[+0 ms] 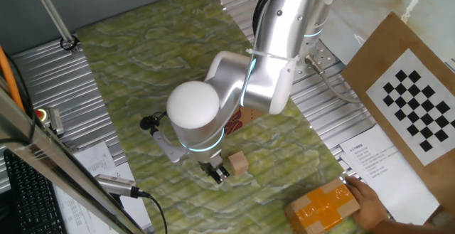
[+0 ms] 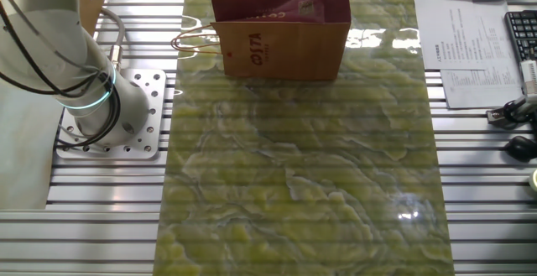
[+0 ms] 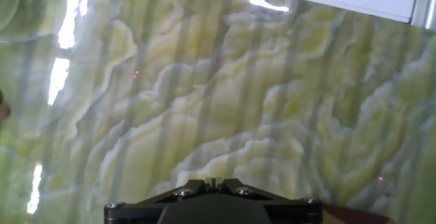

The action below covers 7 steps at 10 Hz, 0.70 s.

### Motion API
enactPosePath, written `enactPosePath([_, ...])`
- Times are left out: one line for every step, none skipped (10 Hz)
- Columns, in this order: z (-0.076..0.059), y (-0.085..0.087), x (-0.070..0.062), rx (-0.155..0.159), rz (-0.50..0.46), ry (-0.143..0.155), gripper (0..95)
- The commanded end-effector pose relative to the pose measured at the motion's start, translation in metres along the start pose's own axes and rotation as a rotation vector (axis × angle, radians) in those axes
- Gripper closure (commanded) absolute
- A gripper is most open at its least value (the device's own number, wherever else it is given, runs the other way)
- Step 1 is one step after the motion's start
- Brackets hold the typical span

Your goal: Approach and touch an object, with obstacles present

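The small pale tan wooden cube (image 1: 239, 163) sits on the green marbled mat (image 1: 142, 63), just right of my gripper (image 1: 217, 175). The gripper hangs low over the mat, and whether it touches the cube I cannot tell. In the hand view the gripper (image 3: 214, 180) shows at the bottom edge with its fingertips pressed together and nothing between them. A reddish-brown sliver (image 3: 354, 218) at the bottom right is the paper bag. The brown paper bag (image 2: 281, 33) lies on its side at the far end of the mat. In the first fixed view the bag (image 1: 245, 116) is mostly hidden behind my arm.
An orange-yellow tape-wrapped box (image 1: 323, 205) lies at the mat's near right corner with a person's hand (image 1: 370, 202) on it. A checkerboard card (image 1: 419, 106) and papers (image 1: 366, 156) lie to the right. My arm's base (image 2: 109, 112) stands left of the mat.
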State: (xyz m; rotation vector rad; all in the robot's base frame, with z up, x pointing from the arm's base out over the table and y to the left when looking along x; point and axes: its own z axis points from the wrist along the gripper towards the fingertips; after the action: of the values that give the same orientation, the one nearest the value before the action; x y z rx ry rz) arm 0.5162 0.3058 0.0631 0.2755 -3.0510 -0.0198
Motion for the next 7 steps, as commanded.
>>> enactPosePath([0.008,0.003,0.006,0.001,0.009,0.000,95.0])
enactPosePath([0.009,0.002,0.008,0.001,0.011,0.000,95.0])
enactPosePath([0.014,0.000,0.012,0.001,0.009,0.002,95.0])
enactPosePath([0.018,-0.002,0.018,-0.004,0.008,0.002,95.0])
enactPosePath([0.019,-0.003,0.019,-0.006,0.009,0.003,95.0])
enactPosePath([0.022,-0.001,0.026,-0.012,0.018,0.007,95.0])
enactPosePath([0.024,0.000,0.030,-0.011,0.022,0.009,95.0])
